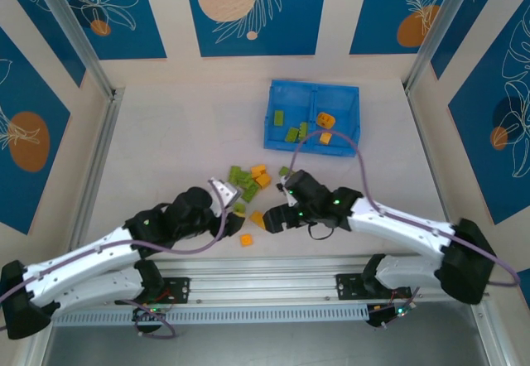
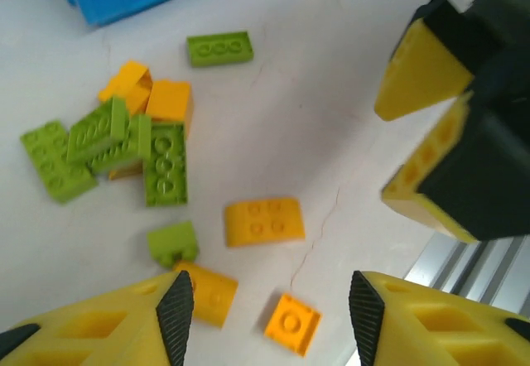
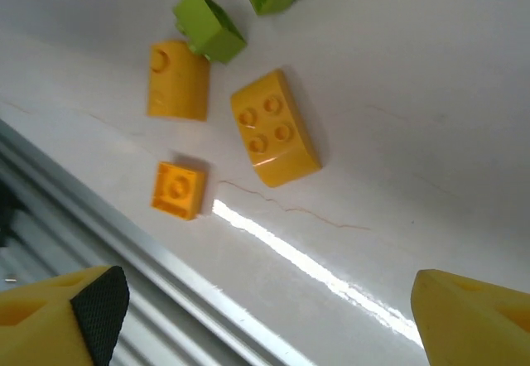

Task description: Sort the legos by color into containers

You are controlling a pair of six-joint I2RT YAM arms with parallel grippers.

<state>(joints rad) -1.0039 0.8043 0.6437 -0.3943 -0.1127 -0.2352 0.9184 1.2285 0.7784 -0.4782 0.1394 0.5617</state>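
The left gripper hangs with jaws apart and empty over 1 small square orange plastic brick. The right gripper gapes wide, an orange 4-stud brick just ahead. Loose green and orange legos lie near the bright blue plastic bin.

Three camera views of one desk.
The top view looks steeply down from above and behind the robot, far enough to show most of the desk. Both wrist views sit close, angled down, sharing one four-stud orange brick.
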